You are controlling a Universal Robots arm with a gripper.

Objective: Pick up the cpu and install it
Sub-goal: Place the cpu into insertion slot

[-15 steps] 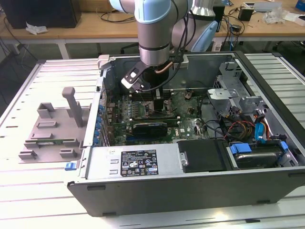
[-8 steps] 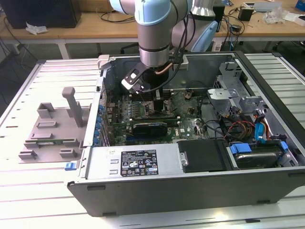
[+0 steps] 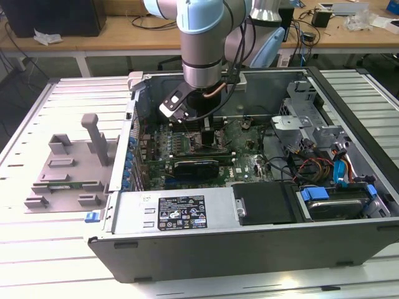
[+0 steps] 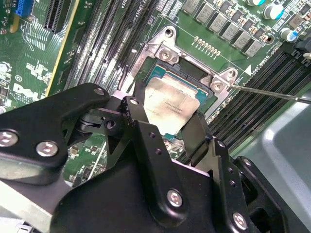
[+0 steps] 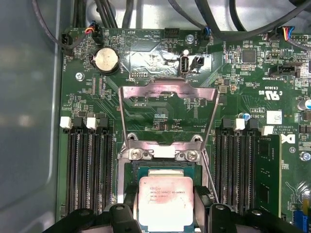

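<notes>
The cpu (image 5: pixel 165 206), a small square chip with a silvery top, sits between my gripper's (image 5: pixel 165 200) two black fingers (image 5: pixel 127 206), which have not yet closed on its opposite edges. It rests in the open socket (image 5: pixel 160 171) on the green motherboard (image 5: pixel 155 121). The socket's metal load plate (image 5: pixel 167 93) is flipped up and back. In the second wrist view the cpu (image 4: pixel 167 104) is slightly tilted within the socket frame (image 4: pixel 163 51), with the gripper (image 4: pixel 164 116) part open around it. In the exterior view the arm (image 3: pixel 199 56) reaches down into the open computer case (image 3: pixel 249 249).
Black memory slots (image 5: pixel 87 165) flank the socket on both sides. A thin retaining lever (image 4: pixel 272 92) sticks out beside it. Cables (image 5: pixel 233 19) cross above the board. A grey tray (image 3: pixel 68 168) lies at the exterior view's left, the power supply (image 3: pixel 181 212) and drive bay (image 3: pixel 336 205) along the case's near side.
</notes>
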